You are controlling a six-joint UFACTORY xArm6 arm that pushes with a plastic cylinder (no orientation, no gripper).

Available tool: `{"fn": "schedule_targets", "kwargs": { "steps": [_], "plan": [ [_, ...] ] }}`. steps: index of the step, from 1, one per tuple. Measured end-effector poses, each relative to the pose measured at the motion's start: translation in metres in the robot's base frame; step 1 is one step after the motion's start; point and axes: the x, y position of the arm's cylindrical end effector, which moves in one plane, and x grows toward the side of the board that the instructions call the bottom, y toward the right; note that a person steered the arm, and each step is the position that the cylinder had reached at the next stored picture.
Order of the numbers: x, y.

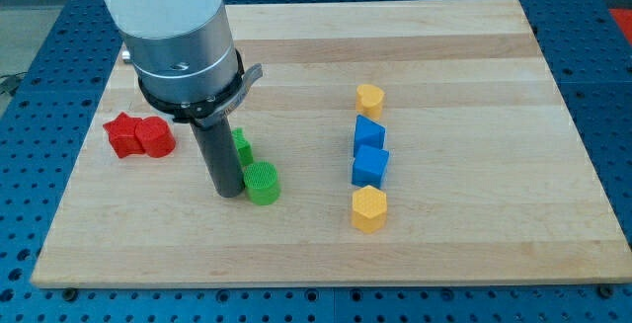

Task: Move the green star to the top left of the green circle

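Note:
The green circle (263, 183) is a short green cylinder left of the board's middle. The green star (241, 147) lies just above and left of it, partly hidden behind my rod. My tip (228, 193) rests on the board right beside the green circle's left side and below the green star. The arm's grey and white body covers the board's upper left.
Two red blocks (138, 136) sit together at the view's left. To the right, a column holds a small yellow block (369, 97), two blue blocks (369, 132) (370, 165) and a yellow hexagon (368, 208). The wooden board (474, 116) lies on a blue perforated table.

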Motion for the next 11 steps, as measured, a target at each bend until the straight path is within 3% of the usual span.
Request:
{"fn": "schedule_targets", "kwargs": {
  "steps": [1, 2, 3, 4, 5, 6, 9, 11],
  "plan": [
    [0.04, -0.035],
    [0.029, -0.04],
    [-0.059, -0.04],
    [-0.075, -0.04],
    [-0.08, -0.04],
    [-0.072, -0.002],
    [-0.066, 0.01],
    [-0.098, -0.022]
  ]
}}
